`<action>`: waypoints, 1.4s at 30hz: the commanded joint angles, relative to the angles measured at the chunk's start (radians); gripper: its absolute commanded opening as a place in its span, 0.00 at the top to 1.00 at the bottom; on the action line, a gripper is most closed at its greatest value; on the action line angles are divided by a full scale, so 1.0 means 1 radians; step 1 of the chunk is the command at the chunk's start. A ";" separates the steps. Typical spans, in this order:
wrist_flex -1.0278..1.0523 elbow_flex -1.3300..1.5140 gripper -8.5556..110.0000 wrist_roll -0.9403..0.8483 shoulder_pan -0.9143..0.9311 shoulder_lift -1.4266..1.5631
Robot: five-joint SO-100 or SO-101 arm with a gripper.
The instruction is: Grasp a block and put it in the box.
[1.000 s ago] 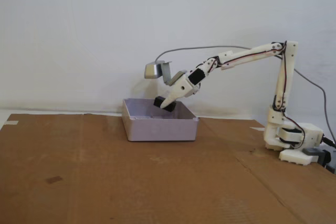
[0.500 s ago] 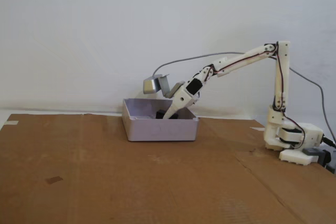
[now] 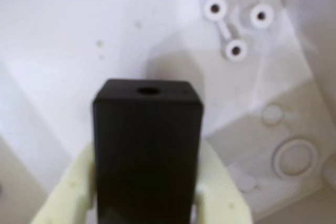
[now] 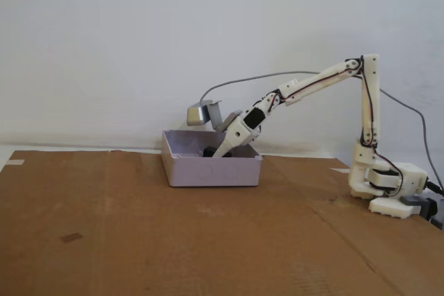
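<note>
box (image 4: 208, 170): one, sitting on the cardboard sheet (image 4: 104, 240), enclosing the tool tip | block (image 3: 147, 150): one, riding between the fingers inside the box | gripper (image 4: 214, 152): clamping the block, dipping below the rim | camera module (image 4: 199, 113): hanging just above-left of the gripper

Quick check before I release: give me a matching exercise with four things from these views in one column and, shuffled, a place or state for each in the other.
Things:
1. block
2. box
3. gripper
4. arm base

Places or states:
A. sits on the brown cardboard, left of the arm base in the fixed view
B. stands at the right edge of the fixed view
C. held between the jaws
D. reaches down inside the box

Pairs: 1-C, 2-A, 3-D, 4-B
</note>
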 commanded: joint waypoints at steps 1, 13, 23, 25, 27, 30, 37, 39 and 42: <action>-0.048 -0.098 0.83 -0.009 -0.009 0.034; -0.037 -0.097 0.82 -0.009 -0.009 0.035; -0.043 -0.097 0.74 -0.009 -0.011 0.035; -0.046 -0.097 0.74 -0.009 -0.011 0.035; -0.048 -0.097 0.74 -0.009 -0.011 0.037; -0.048 -0.098 0.74 -0.009 -0.011 0.049; -0.049 -0.124 0.74 -0.009 -0.011 0.064; -0.049 -0.126 0.74 -0.009 -0.020 0.095; -0.044 -0.121 0.74 -0.009 -0.025 0.137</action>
